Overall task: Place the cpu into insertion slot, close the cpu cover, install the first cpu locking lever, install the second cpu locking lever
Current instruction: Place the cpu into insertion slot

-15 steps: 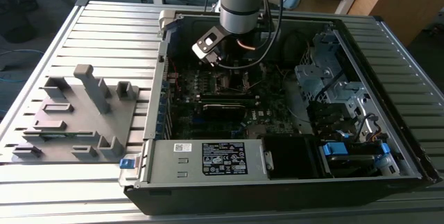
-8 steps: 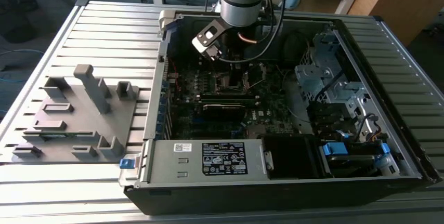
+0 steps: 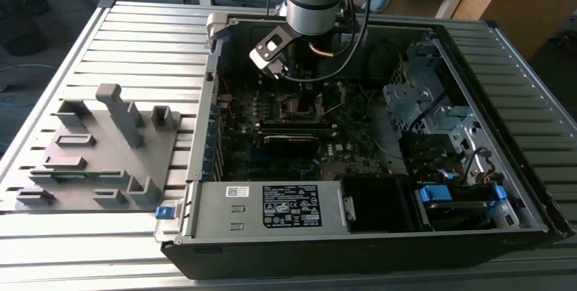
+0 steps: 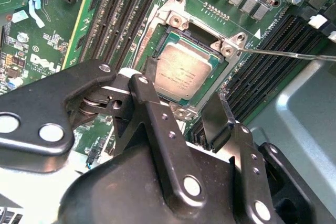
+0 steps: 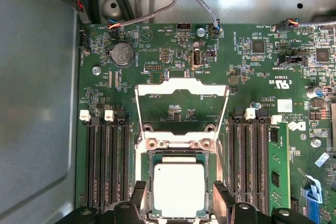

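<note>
The small square silver-grey cpu (image 5: pixel 178 190), with faint print on its top that I cannot read, lies seated in the black square insertion slot (image 5: pixel 178 157) in the middle of the green motherboard (image 5: pixel 157 51). The thin silver cpu cover (image 5: pixel 181 87) lies flipped open just beyond it. My black pincer (image 5: pixel 179 184) hangs released, its fingers (image 5: pixel 139 195) straddling the chip and gripping nothing.

In the exterior view the insertion slot (image 3: pixel 302 107) is seen too small for its contents to be told. In the first wrist view the slot's near rim is cut off by the picture's edge, and both flanks show between the fingers (image 5: pixel 221 199) of the gripper (image 5: pixel 179 203). In the second wrist view one slot corner is hidden behind a finger.
</note>
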Robot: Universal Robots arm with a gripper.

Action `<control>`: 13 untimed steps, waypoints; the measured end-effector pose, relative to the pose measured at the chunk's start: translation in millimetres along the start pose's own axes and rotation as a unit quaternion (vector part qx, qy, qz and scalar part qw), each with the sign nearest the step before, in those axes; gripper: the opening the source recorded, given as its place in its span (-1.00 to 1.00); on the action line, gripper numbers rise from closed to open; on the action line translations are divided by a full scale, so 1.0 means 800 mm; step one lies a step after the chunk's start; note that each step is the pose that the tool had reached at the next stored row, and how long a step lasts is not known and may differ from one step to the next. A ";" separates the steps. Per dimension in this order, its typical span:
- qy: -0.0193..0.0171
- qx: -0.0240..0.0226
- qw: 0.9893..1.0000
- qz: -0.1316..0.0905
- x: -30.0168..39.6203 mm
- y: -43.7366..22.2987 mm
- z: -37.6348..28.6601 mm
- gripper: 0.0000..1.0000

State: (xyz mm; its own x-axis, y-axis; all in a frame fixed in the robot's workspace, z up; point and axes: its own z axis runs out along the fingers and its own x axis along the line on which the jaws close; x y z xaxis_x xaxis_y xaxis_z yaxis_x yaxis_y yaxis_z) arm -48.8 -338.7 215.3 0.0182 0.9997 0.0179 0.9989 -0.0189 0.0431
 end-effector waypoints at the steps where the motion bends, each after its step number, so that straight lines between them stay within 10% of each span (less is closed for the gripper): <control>1: 0.000 0.000 1.000 0.000 0.0000 0.0000 0.0000 0.22; 13: 0.000 0.000 1.000 0.000 0.0000 0.0000 0.0002 -0.06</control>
State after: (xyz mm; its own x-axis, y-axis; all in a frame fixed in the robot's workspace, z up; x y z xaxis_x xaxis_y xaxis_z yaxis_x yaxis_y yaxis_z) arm -48.7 -338.7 215.2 0.0180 0.9997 0.0180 0.9989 -0.0188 0.0440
